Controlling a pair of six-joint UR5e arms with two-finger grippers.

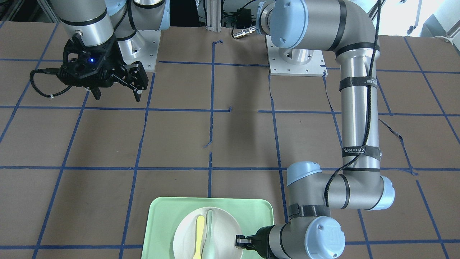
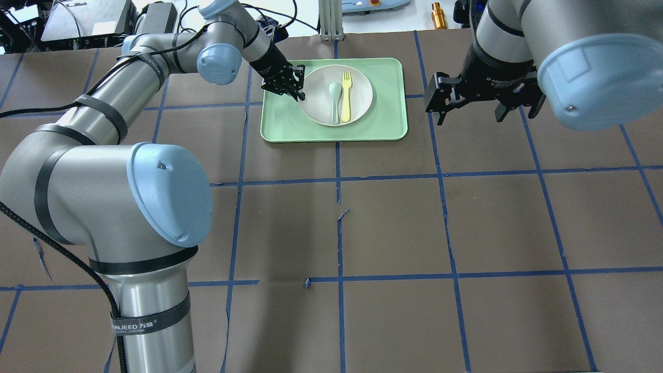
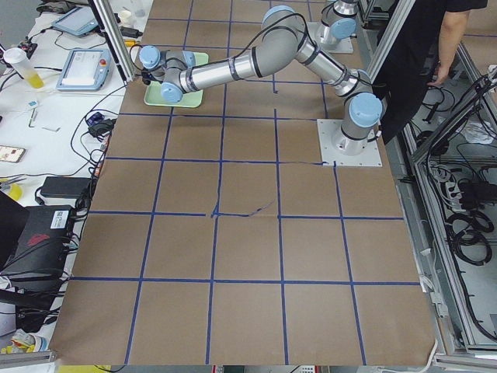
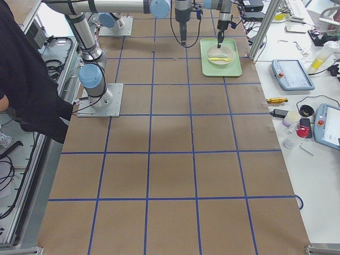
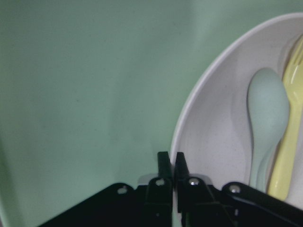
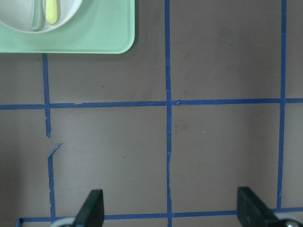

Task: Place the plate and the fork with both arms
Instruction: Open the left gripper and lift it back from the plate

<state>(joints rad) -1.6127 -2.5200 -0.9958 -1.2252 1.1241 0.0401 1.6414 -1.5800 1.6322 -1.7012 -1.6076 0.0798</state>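
Note:
The off-white plate (image 2: 358,83) lies on the mint-green tray (image 2: 279,124) at the far middle of the table. The yellow fork (image 2: 346,96) lies in the plate beside a pale grey-green spoon (image 2: 335,98). My left gripper (image 2: 299,93) is at the plate's left rim. In the left wrist view the gripper (image 5: 170,163) is shut on the rim of the plate (image 5: 222,123), with the fork (image 5: 289,142) to the right. My right gripper (image 2: 469,111) is open and empty above the bare table right of the tray. The right wrist view shows its fingertips (image 6: 94,208) spread wide.
The table is brown with a grid of blue tape lines. In the front-facing view the tray (image 1: 161,223) sits at the near edge and the right gripper (image 1: 116,94) hangs close to its base plate (image 1: 143,50). The spoon (image 5: 267,109) touches the fork.

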